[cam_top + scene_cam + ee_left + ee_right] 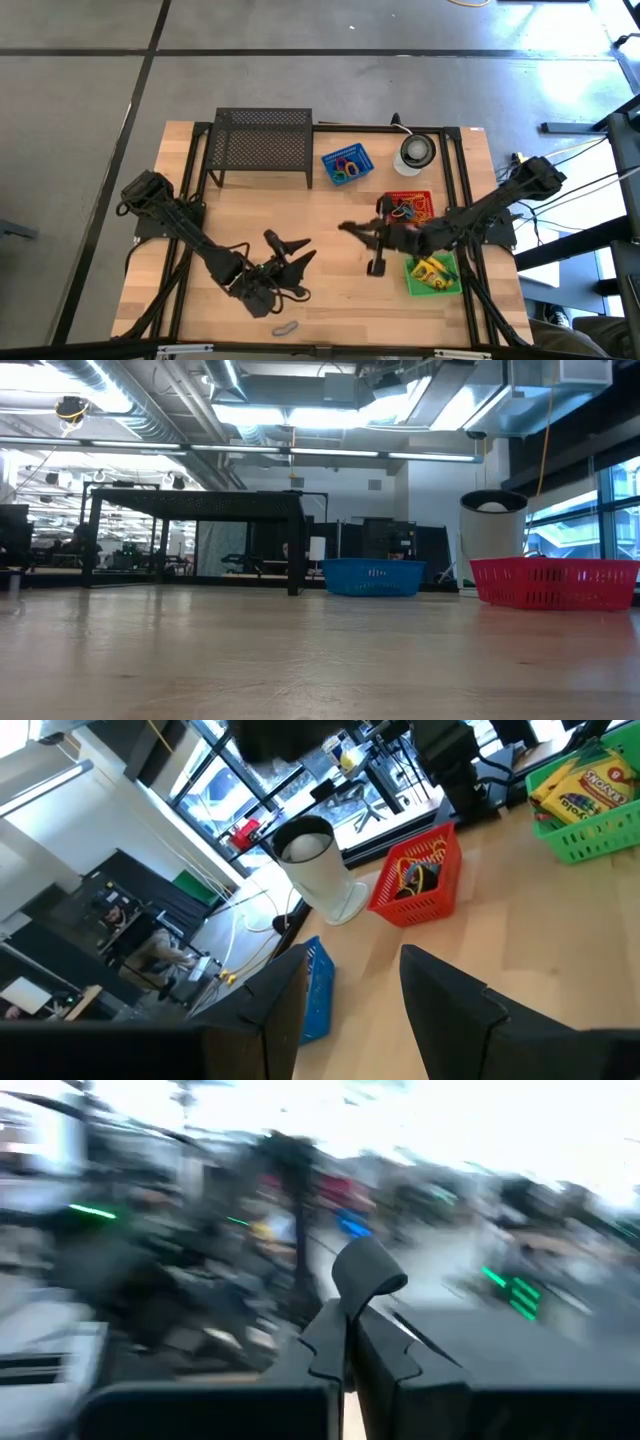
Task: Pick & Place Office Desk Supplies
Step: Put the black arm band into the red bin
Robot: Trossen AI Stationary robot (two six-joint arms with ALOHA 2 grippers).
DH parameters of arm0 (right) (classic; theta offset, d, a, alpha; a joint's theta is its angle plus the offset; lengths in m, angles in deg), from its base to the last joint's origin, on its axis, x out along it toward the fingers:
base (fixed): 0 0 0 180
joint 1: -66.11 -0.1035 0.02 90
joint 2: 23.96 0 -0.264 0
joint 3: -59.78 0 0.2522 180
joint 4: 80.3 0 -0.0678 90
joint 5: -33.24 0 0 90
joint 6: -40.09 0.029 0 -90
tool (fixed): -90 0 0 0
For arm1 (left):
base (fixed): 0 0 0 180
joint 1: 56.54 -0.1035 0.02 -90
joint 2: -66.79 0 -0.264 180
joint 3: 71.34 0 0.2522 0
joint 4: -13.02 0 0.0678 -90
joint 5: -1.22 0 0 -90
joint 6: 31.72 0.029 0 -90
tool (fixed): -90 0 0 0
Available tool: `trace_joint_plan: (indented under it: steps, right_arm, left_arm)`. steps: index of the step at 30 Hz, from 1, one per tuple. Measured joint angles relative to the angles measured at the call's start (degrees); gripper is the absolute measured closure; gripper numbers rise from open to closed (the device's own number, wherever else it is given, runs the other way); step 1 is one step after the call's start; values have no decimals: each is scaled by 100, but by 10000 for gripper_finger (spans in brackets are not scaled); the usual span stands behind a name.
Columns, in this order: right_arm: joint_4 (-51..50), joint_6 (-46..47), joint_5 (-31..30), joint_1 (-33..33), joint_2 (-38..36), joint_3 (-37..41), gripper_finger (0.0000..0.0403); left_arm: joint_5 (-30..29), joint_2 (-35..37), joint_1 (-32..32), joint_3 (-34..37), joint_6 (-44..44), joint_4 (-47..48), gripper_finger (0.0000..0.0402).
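Closest to the counter's front edge lies a small pale rubber-band loop, alone on the wood. Just behind it the left claw hovers with its fingers apart and nothing between them. To the right, the green basket holds the yellow-green crayon boxes. Beside it, mid-counter, the right claw is raised with its fingers pressed together on what looks like a small black clip; its wrist view is blurred. Farther back the red basket holds tangled cords and then the blue basket holds coloured loops. At the far edge stand the black mesh rack and a tall white canister with a dark rim.
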Motion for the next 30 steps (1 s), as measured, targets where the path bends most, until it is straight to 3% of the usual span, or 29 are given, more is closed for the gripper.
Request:
trace_joint_plan:
  steps: [5, 8, 14, 17, 20, 30]
  right_arm:
    - [-1149, 1618, -2491, 41, 0, 311, 391]
    - [-2045, 2320, -3085, -53, 2, 378, 391]
    - [-3185, 2992, -2210, -112, -165, 191, 391]
    - [-4274, 3197, -2020, -102, -363, -28, 391]
    - [-5708, 3635, -1887, -91, -553, -312, 391]
    - [-10920, 6485, 348, 95, -841, -1643, 391]
  left_arm:
    - [0, 0, -1, 0, 0, 0, 245]
    - [0, 0, -1, 0, -4, 0, 245]
    - [0, 0, -1, 0, -22, 0, 245]
    - [30, 0, -1, 0, -51, 0, 245]
    - [117, 0, -1, 0, -85, 0, 245]
    - [129, 0, 3, 0, -244, 2, 245]
